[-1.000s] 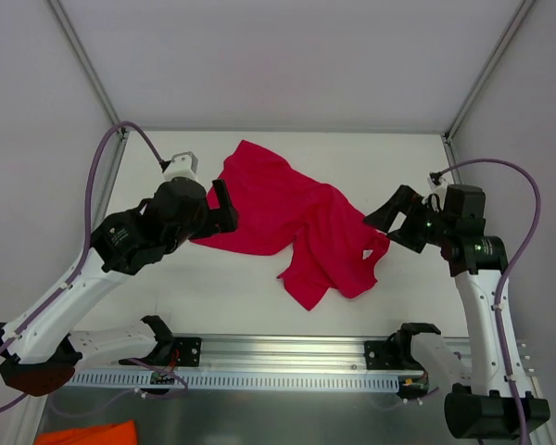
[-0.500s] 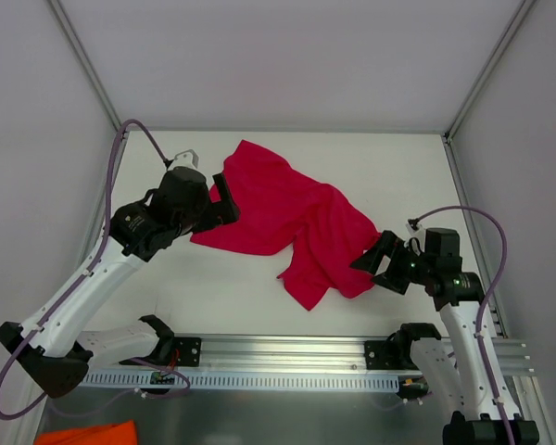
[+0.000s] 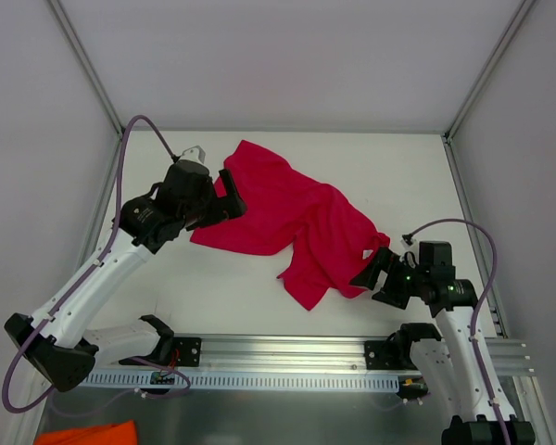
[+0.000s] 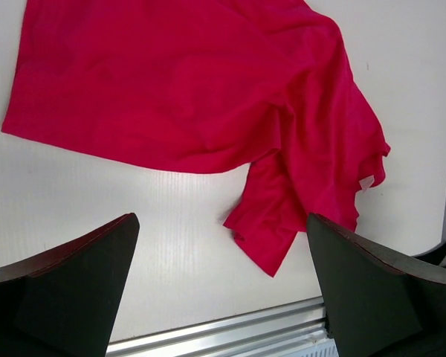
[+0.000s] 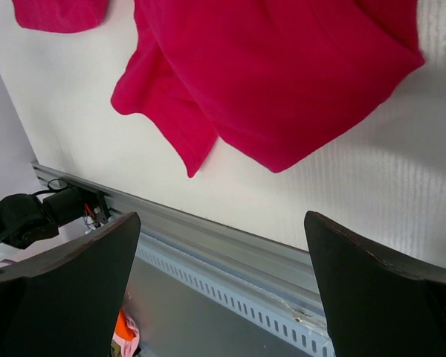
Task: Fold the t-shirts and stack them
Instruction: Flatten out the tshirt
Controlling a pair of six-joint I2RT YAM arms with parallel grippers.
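Note:
A crimson-red t-shirt [image 3: 287, 218] lies crumpled and partly bunched on the white table, its widest part at the far left and a folded lobe toward the near right. My left gripper [image 3: 230, 197] is open and empty, hovering at the shirt's left edge. In the left wrist view the shirt [image 4: 193, 97] spreads below and beyond the open gripper [image 4: 223, 286]. My right gripper [image 3: 373, 276] is open and empty, low beside the shirt's near-right lobe. In the right wrist view the shirt [image 5: 282, 82] lies ahead of the open gripper [image 5: 219, 286].
A metal rail [image 3: 287, 354] runs along the table's near edge and carries both arm bases. An orange cloth [image 3: 83, 434] lies below the table at the bottom left, also showing in the right wrist view [image 5: 123, 331]. Grey walls and frame posts [image 3: 482, 69] enclose the table.
My right arm has dropped and swung toward the near edge, from beside the shirt's right side to its near-right lobe. My left gripper has shifted slightly farther along the shirt's left edge. The shirt has not moved.

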